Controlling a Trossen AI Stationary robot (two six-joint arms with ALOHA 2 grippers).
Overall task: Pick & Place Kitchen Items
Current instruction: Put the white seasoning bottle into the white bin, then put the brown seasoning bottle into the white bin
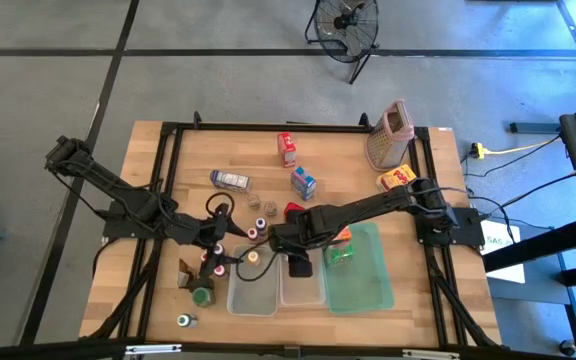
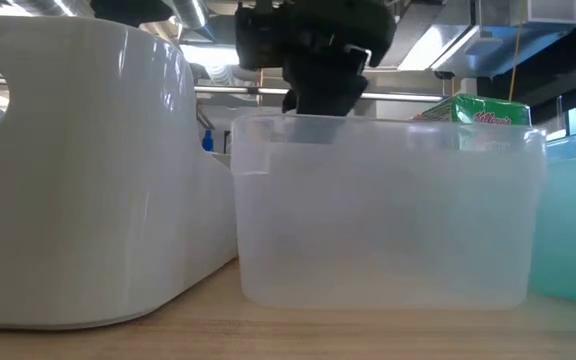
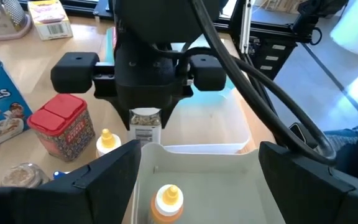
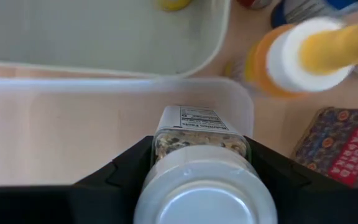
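On the wooden table, the right gripper hangs just above the rim of the middle clear tub, its jaws clamped on a spice jar that sits between them, cap towards the wrist. The left gripper, jaws apart, hovers over the white tub beside it, where a yellow-capped bottle lies.

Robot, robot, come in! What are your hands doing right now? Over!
Right gripper shut on spice jar, over the middle clear tub. Left gripper open above the white tub. Nothing in the way.
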